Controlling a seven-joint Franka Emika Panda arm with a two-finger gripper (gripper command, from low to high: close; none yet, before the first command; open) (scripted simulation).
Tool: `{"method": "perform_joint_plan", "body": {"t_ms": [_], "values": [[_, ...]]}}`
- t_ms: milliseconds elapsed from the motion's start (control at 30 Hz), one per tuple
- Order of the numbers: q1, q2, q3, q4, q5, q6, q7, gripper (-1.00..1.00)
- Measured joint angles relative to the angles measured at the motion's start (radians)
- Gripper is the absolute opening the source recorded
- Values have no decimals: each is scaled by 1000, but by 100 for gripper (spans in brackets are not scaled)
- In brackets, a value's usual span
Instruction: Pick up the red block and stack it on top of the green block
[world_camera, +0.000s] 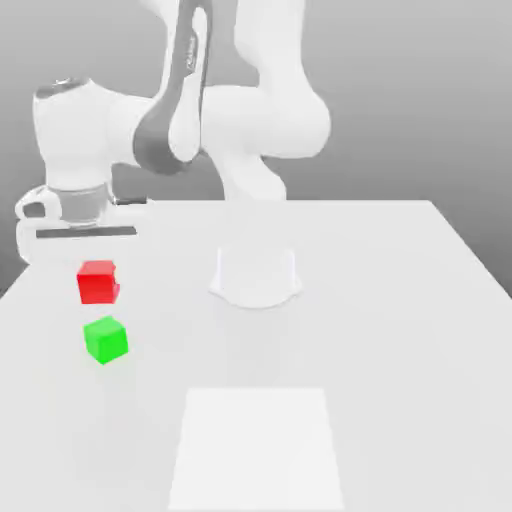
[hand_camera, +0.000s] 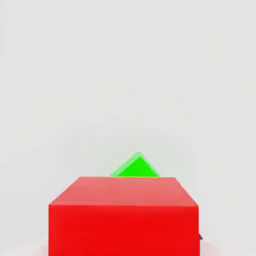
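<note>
My gripper (world_camera: 97, 262) pinches the red block (world_camera: 97, 282), lifted off the surface (world_camera: 400, 300) above the green block (world_camera: 105, 339), so I can lower it squarely on top.

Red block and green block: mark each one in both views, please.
red block (world_camera: 97, 283): exterior view, front face.
red block (hand_camera: 124, 227): hand view, facing side.
green block (world_camera: 105, 340): exterior view, front face.
green block (hand_camera: 135, 168): hand view, corner behind red.

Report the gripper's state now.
Gripper: fingers not discernible, so open or shut cannot be told; the red block sits just below the hand, above the green block.
</note>
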Motion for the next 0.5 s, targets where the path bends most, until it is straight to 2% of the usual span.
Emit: {"method": "perform_joint_plan", "body": {"t_ms": [333,500], "values": [[172,178,-104,4,237,163,-159,-100],[191,281,-119,-2,290,281,-195,-100]]}}
